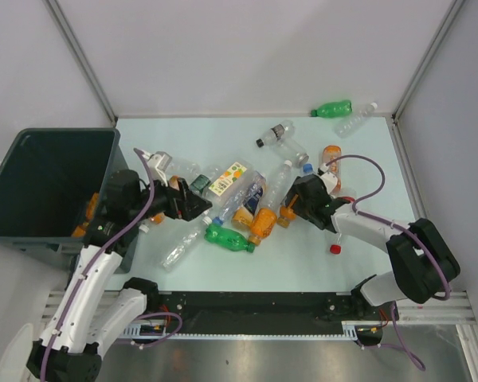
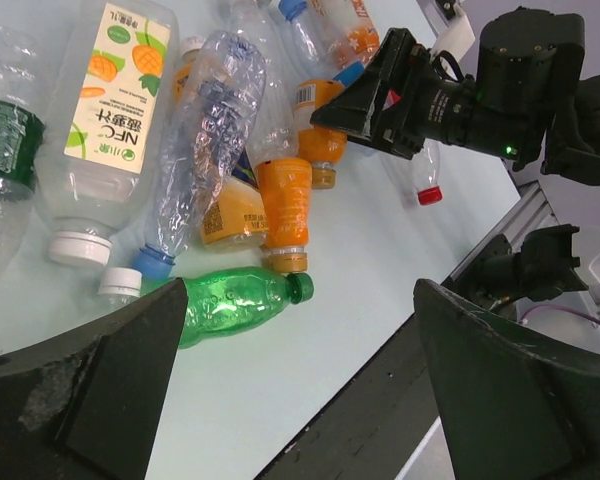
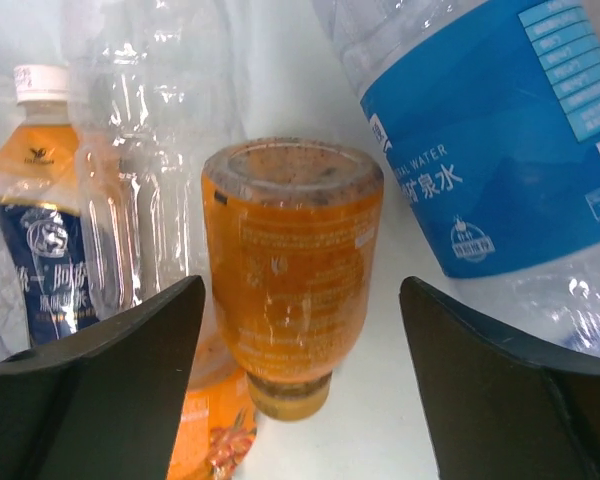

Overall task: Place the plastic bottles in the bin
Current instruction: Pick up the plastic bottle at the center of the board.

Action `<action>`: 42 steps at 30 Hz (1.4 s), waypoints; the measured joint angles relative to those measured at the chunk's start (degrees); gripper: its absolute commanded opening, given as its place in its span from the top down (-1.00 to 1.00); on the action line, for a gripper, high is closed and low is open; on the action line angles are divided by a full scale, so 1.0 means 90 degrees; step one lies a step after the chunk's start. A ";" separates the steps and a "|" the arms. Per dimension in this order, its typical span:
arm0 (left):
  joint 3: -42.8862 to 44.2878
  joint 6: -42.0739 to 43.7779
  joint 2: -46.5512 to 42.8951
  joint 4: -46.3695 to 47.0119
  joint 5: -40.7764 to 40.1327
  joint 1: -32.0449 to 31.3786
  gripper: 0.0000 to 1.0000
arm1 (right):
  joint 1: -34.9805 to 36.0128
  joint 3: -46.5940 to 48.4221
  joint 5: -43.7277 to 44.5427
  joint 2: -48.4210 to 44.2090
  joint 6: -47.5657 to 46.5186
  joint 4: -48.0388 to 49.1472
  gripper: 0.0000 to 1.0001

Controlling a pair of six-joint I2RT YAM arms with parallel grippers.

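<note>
Plastic bottles [image 1: 240, 193] lay piled mid-table, right of the bin [image 1: 32, 236], so the right gripper [image 3: 300, 290] stood open astride an orange bottle [image 3: 292, 240] (not yet gripped), left gripper [image 2: 300, 292] wide open, empty.

Pale blue-green table [image 1: 358, 167], and it's crowded: plastic bottles [image 1: 247, 199] lie jumbled in a heap mid-table, orange, clear and labelled. A green bottle [image 1: 229, 238] lies on its side at the heap's near edge. In the far right corner, a second green bottle [image 1: 332, 108] sits just beside a clear bottle [image 1: 357, 119]. A black-capped bottle [image 1: 275, 133] lies behind the heap.
</note>
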 measured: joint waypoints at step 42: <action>-0.0750 -0.1829 0.1015 0.2601 -0.1651 -0.3429 -1.00 | 0.1484 0.0124 -0.2858 -0.2579 -0.1095 0.1569 0.42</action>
